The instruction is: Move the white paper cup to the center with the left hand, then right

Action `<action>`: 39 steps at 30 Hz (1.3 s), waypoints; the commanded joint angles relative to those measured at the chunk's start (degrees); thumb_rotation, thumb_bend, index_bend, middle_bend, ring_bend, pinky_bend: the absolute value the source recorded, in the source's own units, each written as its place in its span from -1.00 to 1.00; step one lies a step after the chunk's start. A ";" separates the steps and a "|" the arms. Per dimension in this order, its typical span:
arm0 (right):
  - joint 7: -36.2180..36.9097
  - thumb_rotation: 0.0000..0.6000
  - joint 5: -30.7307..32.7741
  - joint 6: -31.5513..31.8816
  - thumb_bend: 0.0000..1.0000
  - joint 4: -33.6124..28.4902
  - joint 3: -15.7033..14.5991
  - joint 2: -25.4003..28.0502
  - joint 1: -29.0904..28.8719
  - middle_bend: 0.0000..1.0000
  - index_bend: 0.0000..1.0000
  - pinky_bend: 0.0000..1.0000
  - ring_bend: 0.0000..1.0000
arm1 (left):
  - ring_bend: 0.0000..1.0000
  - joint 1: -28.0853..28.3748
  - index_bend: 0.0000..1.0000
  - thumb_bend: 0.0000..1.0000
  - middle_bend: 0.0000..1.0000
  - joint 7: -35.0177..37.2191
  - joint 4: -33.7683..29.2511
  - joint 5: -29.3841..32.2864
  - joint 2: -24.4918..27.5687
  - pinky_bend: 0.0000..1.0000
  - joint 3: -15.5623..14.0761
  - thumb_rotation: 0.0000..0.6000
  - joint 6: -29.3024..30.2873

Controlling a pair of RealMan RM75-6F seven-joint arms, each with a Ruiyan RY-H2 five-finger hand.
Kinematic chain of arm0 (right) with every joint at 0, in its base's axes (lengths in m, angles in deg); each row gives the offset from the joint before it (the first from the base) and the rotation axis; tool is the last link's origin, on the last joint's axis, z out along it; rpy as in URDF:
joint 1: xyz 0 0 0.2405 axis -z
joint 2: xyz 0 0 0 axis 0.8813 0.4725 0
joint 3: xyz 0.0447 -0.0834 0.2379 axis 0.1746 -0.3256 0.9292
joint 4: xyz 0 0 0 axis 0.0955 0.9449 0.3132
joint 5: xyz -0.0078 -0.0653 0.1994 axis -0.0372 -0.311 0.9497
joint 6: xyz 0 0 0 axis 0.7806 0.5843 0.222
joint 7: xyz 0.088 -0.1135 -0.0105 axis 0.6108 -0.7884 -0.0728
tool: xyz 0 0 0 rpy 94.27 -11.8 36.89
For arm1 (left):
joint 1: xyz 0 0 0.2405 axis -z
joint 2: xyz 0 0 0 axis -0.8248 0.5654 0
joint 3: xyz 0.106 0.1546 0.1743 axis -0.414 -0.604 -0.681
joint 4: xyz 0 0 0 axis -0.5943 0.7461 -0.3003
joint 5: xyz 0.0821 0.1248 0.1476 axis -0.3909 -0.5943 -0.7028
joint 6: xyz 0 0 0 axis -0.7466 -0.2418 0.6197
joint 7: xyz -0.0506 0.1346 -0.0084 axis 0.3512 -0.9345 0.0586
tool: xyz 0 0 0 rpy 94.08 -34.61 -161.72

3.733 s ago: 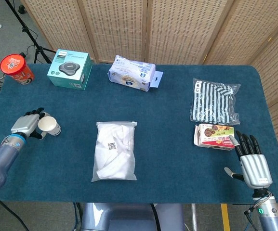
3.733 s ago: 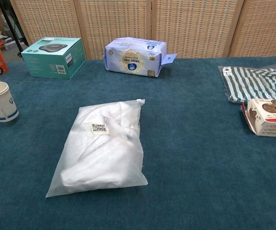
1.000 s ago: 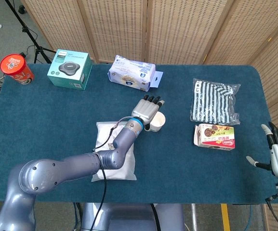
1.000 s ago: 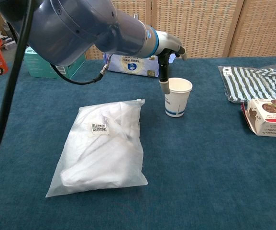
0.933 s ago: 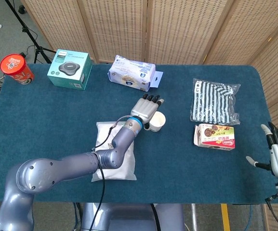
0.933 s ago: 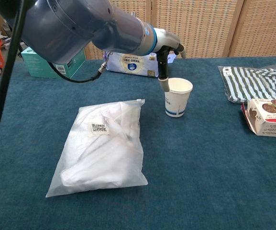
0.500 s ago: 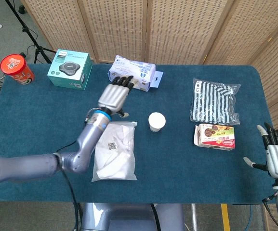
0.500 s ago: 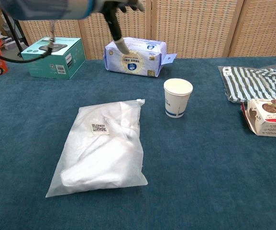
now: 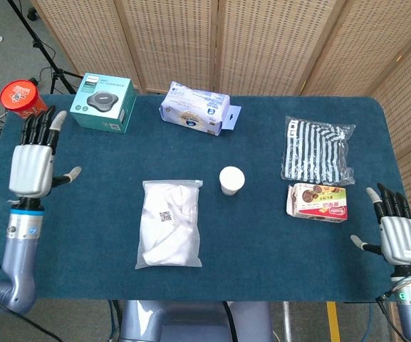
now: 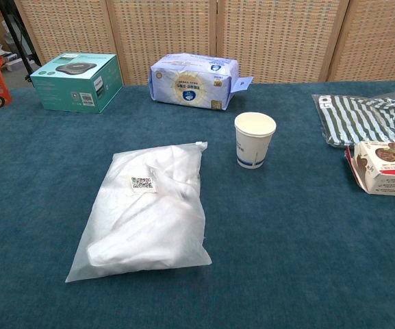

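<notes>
The white paper cup [image 9: 231, 179] stands upright and alone near the middle of the blue-covered bench [image 9: 105, 235], just right of a clear bag of white cloth [image 9: 169, 224], after the robot's left hand [image 9: 33, 158] carried it across from the bench's left side and let go. A second ago that hand was wrapped around the cup; half a second ago it was lifting away over the tissue pack [image 9: 194, 107]; now it is back at the far left edge, raised, palm flat, fingers [image 9: 40, 127] released and spread, holding nothing. The first leg of the job looks finished.

The right hand [image 9: 397, 238] waits off the bench's right front corner, fingers apart and empty, having edged slightly inward over the last second. The second leg, shifting the cup rightward, appears to fall to it next, and its path runs past the snack box [image 9: 318, 201] and the bagged striped fabric [image 9: 318, 148].

Seen from the chest camera, the cup's mouth is open; its contents, if any, cannot be made out. The red instant-noodle tub [image 9: 23, 101] at the far left corner is sealed by its lid, the teal speaker box [image 9: 104, 102] is closed, and both plastic bags lie flat with their cloth inside.
</notes>
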 commanded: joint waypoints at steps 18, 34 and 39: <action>-9.64 1.00 1.63 -11.83 -0.72 -15.65 2.73 7.86 -8.94 -1.00 -1.00 -1.00 -1.00 | -1.00 -18.53 -0.96 -0.77 -1.00 7.22 16.31 -6.52 -9.82 -1.00 -3.54 1.00 -4.24; -37.02 1.00 32.40 -23.49 -0.69 -27.31 10.50 2.79 -32.04 -1.00 -1.00 -1.00 -1.00 | -1.00 -21.94 -0.96 -0.76 -1.00 9.36 23.92 -11.96 -13.84 -1.00 0.70 1.00 -6.74; -40.74 1.00 39.50 -24.22 -0.69 -24.61 10.91 -0.89 -38.26 -1.00 -1.00 -1.00 -1.00 | -1.00 -22.20 -0.96 -0.76 -1.00 9.48 24.00 -12.65 -13.91 -1.00 1.48 1.00 -8.53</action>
